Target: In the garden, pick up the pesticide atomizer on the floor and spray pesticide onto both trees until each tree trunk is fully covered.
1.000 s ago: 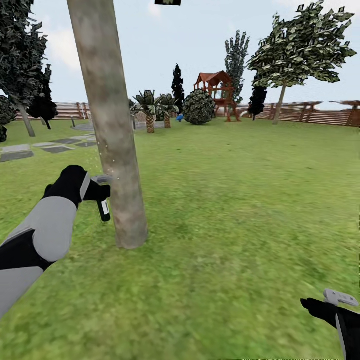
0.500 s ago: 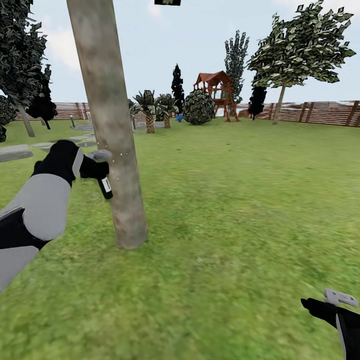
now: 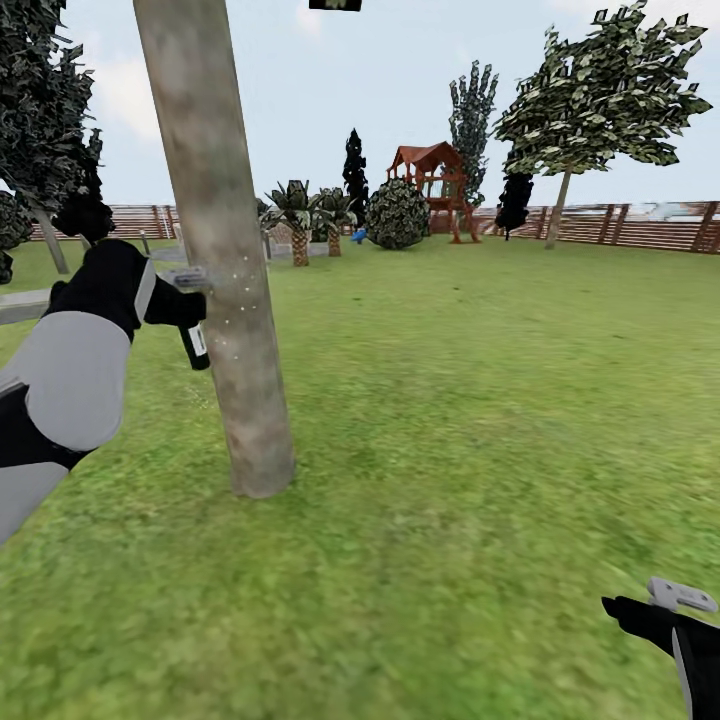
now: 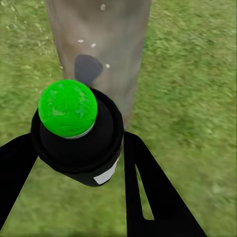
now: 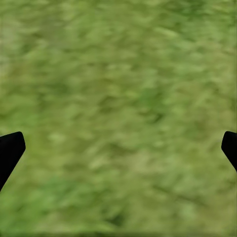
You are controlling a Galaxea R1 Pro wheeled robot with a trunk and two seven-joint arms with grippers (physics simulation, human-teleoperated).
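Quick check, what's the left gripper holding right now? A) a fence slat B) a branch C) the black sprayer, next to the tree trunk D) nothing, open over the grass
C: the left gripper is shut on the black sprayer, beside the tree trunk, which bears white specks.

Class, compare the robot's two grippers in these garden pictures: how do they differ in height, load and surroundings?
The left gripper is raised beside the thick grey-brown tree trunk, clamped on the small black pesticide atomizer. The right gripper hangs low over the green grass, open and empty. Both have black wrists.
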